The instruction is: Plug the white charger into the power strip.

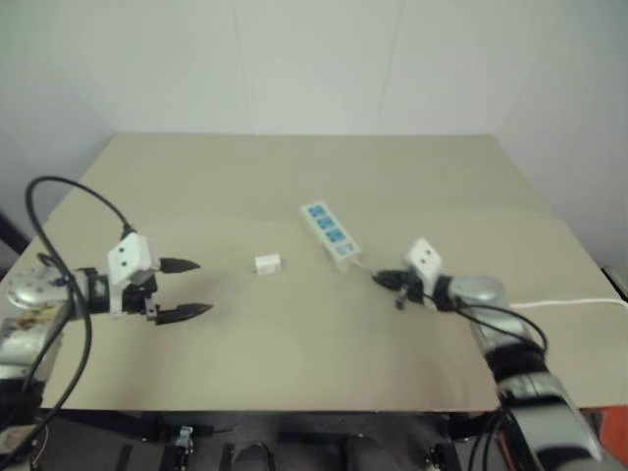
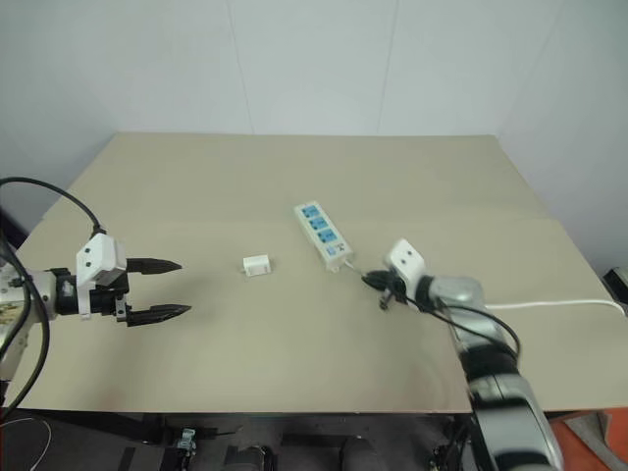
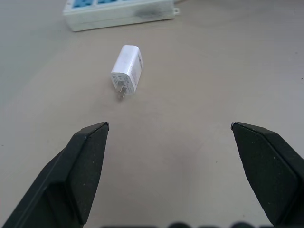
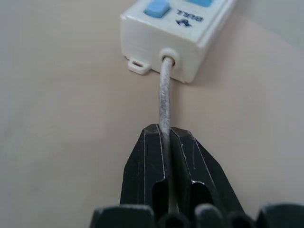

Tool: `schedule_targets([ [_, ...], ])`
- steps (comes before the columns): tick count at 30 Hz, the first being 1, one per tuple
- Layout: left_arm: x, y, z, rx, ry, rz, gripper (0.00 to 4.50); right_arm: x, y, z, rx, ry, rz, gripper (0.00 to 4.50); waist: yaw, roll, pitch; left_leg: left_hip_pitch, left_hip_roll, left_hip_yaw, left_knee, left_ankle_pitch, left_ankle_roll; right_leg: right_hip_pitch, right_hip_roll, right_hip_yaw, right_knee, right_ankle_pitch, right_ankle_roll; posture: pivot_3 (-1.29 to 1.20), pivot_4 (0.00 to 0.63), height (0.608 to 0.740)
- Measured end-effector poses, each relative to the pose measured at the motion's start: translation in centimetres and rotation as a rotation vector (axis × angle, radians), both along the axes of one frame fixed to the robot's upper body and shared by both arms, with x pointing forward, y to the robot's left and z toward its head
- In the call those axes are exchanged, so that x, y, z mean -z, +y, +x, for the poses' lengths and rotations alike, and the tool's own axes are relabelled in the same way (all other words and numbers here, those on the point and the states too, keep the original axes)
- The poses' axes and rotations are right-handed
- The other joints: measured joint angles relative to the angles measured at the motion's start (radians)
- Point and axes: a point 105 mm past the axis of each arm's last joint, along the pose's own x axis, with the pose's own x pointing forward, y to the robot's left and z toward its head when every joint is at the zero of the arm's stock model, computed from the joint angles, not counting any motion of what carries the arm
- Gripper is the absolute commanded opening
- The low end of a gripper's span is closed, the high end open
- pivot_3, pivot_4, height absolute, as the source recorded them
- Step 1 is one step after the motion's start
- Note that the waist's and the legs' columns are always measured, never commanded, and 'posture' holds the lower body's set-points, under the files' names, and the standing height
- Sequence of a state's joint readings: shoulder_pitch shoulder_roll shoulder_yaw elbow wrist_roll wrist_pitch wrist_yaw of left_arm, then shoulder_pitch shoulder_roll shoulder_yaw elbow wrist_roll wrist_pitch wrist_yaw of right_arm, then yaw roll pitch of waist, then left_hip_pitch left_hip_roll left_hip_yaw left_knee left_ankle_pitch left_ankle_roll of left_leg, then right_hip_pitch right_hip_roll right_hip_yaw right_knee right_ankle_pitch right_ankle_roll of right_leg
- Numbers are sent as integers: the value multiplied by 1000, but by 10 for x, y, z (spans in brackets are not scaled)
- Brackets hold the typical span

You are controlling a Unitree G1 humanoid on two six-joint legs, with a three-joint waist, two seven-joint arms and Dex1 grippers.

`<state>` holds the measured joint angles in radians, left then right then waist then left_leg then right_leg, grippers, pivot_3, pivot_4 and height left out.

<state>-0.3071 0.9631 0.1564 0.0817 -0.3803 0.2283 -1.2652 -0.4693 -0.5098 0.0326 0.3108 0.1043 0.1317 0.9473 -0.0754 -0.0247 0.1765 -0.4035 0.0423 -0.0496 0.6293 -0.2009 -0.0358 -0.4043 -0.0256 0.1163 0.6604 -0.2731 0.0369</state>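
Observation:
The white charger (image 1: 267, 264) lies on its side in the middle of the tan table (image 1: 294, 177), prongs toward my left gripper (image 1: 202, 287). That gripper hovers to the charger's left, open, with nothing between its fingers (image 3: 88, 161). The power strip (image 1: 330, 234) lies flat and slanted just right of the charger, blue socket faces up. My right gripper (image 4: 164, 130) is shut on the strip's thin white cord (image 4: 165, 95), a short way behind the strip's switch end (image 4: 175, 28). In the left wrist view the charger (image 3: 127, 71) sits ahead of the open jaws, with the strip (image 3: 118, 12) beyond it.
The cord (image 1: 569, 304) trails off to the right over the table's edge. A black cable (image 1: 59, 245) loops above my left arm. Pale walls stand behind the table.

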Motion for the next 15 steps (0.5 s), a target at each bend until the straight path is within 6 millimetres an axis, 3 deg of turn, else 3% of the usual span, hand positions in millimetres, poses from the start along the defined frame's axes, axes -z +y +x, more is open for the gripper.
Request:
schedule_targets([
  [2, 3, -2, 1, 7, 5, -1, 4500, 7, -1, -11, 28, 17, 9, 16, -3, 0, 0, 2, 0, 1, 1, 0, 0, 1, 0, 2, 2, 0, 0, 0, 150, 740],
  [6, 7, -3, 3, 19, 14, 10, 4500, 10, -3, -13, 89, 20, 22, 1340, -2, 0, 0, 7, 1, 1, 1, 2, 2, 3, 3, 3, 3, -3, 5, 0, 150, 740],
  [9, 4, -4, 7, 25, 0, 9, 4500, 7, 7, -12, 127, -12, 72, 2387, 0, 0, 0, 7, 2, 1, 1, 3, 2, 3, 5, 3, 4, -3, 5, 0, 150, 740],
  [15, 5, -1, 11, 17, -20, 43, 4500, -20, 31, -3, 252, -118, 260, 4461, 3, 0, 0, 4, 2, 1, 0, 3, 2, 0, 4, 3, 3, 1, -2, 0, 150, 740],
])
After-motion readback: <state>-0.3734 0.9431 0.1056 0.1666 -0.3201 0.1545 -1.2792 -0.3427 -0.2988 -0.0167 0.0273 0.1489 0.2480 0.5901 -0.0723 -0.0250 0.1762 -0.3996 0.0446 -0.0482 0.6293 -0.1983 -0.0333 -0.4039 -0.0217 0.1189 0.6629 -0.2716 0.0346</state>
